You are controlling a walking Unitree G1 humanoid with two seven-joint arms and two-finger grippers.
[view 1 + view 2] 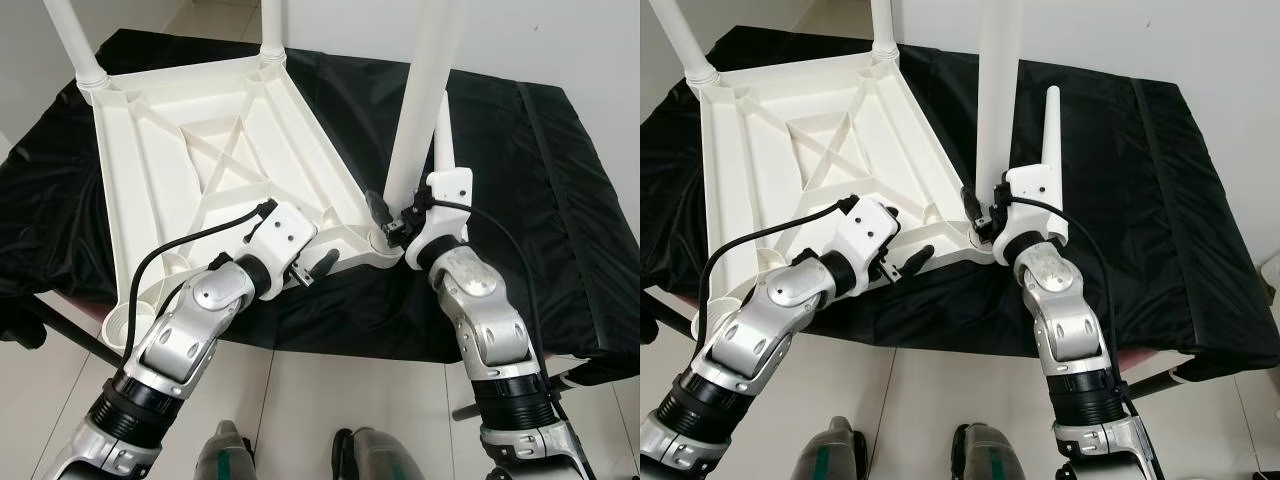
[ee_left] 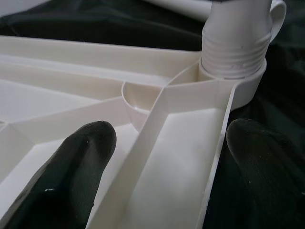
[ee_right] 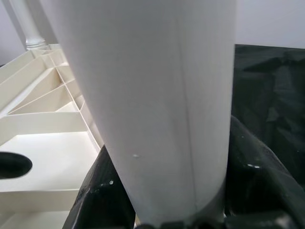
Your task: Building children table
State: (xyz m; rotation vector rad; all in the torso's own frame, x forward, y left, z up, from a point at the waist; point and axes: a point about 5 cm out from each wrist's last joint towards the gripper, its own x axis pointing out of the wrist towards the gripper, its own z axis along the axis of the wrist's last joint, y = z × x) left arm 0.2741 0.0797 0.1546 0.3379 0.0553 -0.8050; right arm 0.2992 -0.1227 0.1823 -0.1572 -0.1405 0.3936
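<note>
A white plastic table top [image 1: 200, 150] lies upside down on a black cloth [image 1: 540, 200]. Two legs [image 1: 75, 40] stand at its far corners. A third leg [image 1: 425, 90] stands upright in the near right corner socket [image 2: 238, 81], its threaded end [image 2: 233, 47] partly showing above the socket. My right gripper [image 1: 395, 215] is shut on this leg just above the socket, with black fingers [image 3: 257, 181] on either side. My left gripper [image 1: 315, 265] is open and straddles the table's near rim beside that corner, its fingers [image 2: 71, 181] apart from the rib.
A loose tapered leg [image 1: 442, 130] lies on the cloth behind my right gripper. An empty socket [image 1: 125, 320] sits at the near left corner, overhanging the cloth's front edge. Pale floor tiles and my feet [image 1: 360, 455] are below.
</note>
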